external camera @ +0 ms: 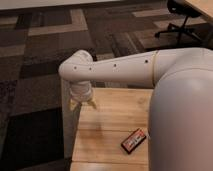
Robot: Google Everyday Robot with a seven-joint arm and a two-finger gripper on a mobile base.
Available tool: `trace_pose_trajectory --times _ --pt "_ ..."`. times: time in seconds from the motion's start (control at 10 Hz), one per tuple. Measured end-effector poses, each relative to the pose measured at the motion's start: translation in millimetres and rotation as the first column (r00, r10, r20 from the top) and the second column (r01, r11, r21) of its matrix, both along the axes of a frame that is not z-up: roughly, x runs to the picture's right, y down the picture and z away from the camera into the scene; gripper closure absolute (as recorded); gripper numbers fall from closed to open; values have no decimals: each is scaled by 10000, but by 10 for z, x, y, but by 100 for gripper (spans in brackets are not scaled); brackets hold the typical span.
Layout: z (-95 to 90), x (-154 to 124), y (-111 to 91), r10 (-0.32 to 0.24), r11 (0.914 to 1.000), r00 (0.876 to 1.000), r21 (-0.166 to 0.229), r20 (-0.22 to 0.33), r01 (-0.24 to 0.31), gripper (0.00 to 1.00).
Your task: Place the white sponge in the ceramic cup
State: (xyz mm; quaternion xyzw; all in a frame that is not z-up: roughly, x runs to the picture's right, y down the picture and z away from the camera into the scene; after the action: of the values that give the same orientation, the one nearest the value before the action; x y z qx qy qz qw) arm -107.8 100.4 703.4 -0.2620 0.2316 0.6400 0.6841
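Here the gripper point(83, 104) hovers over a wooden table point(111, 122), carpet point(40, 60) beyond.

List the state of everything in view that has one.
pincer: hangs pointing down over the far-left corner of the wooden table.
black-and-red packet: lying flat on the table, apart from the pincer.
office chair: upright, in the far right background.
white sponge, ceramic cup: not in view.

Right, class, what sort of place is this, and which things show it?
Probably an office: patterned carpet tiles, a wheeled desk chair at top right, and a wooden table. The robot's claw hangs over the table's far left corner.
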Motion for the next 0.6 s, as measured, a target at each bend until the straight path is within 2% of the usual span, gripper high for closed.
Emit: trace_pose_trajectory --times 0.2,0.4,0.6 --pt "-26 48 -15 42 10000 9999 83 -112 -41 35" --pt "-136 395 -45 -14 9993 9978 365 -656 38 35" --pt "-210 705 -9 -21 9993 9952 357 -976 56 35"
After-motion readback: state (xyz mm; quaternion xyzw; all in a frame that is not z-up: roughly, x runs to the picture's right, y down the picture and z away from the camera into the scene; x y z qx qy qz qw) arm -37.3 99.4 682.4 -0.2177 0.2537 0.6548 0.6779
